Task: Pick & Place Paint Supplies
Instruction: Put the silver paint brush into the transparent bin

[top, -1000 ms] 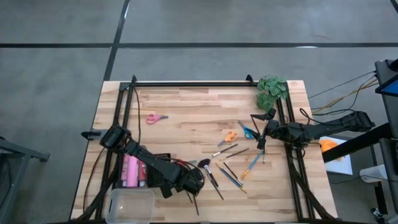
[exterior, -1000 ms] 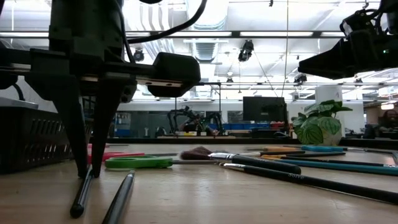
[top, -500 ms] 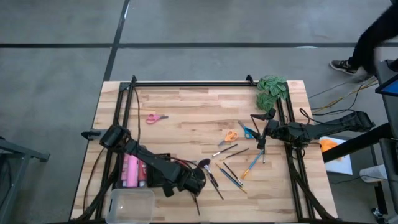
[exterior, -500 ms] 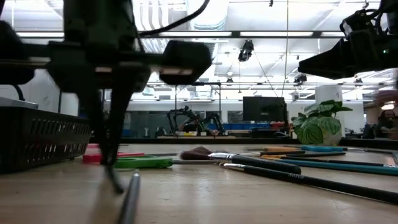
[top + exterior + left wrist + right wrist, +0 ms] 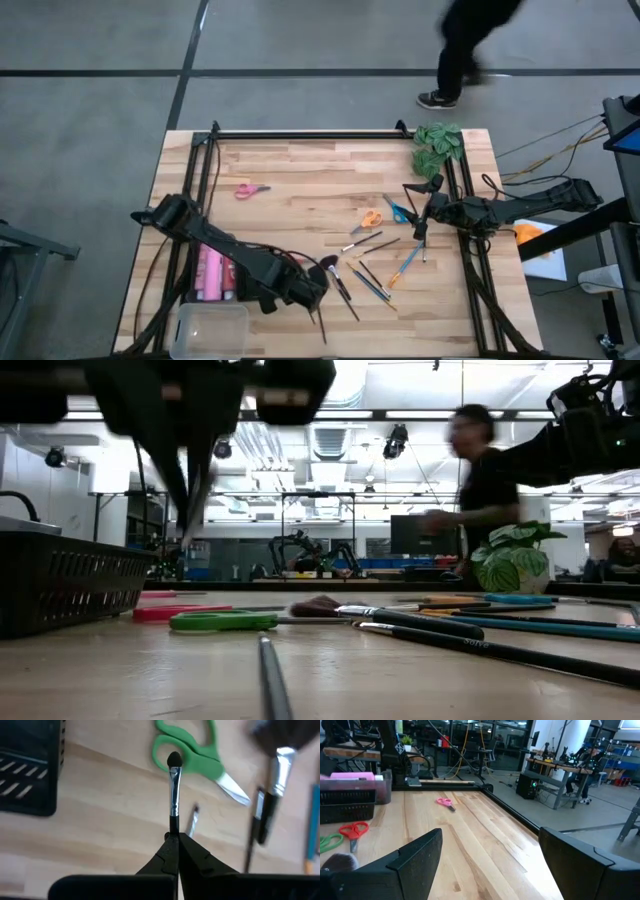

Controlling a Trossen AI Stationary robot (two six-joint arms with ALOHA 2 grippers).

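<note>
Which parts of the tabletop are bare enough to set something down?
Bare wood runs along the far rail, between the pink scissors and the leafy clump. Crowded: brushes and scissors around the orange scissors, and the near left by the black basket and clear tub.

Camera layout: overhead, table-level, two wrists.
We look straight down, level across, and close along each wrist; the green scissors (image 5: 223, 621) appear in our low and left wrist views.
</note>
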